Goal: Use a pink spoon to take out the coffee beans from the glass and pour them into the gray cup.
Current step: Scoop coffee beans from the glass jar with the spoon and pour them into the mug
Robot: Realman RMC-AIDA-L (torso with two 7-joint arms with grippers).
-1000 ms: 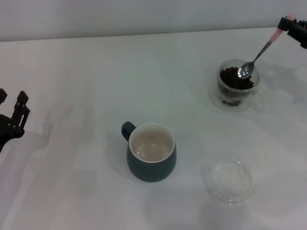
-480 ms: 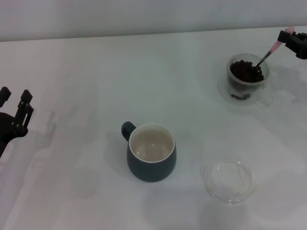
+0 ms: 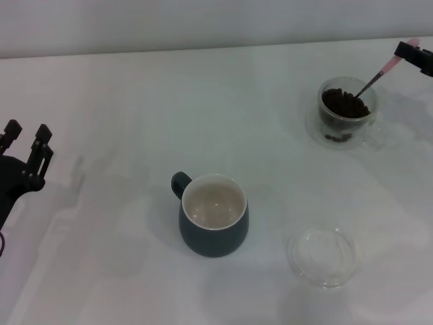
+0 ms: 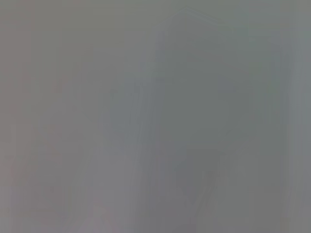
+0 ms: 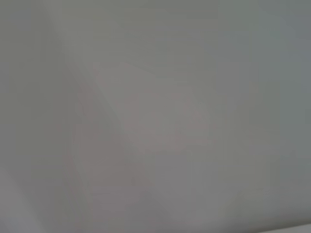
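At upper right, the right gripper [image 3: 414, 53] pinches the pink spoon [image 3: 380, 71], its bowl seemingly buried in the coffee beans [image 3: 345, 103] in the glass [image 3: 346, 115]. The left gripper [image 3: 26, 145] hangs spread at left edge.

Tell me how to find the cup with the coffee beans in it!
Start at the big dark gray cup in the middle of the white table, then look to the far right corner. The glass stands there, see-through and full of dark coffee beans, with the pink spoon poking in. The clear dish nearby is flat and empty.
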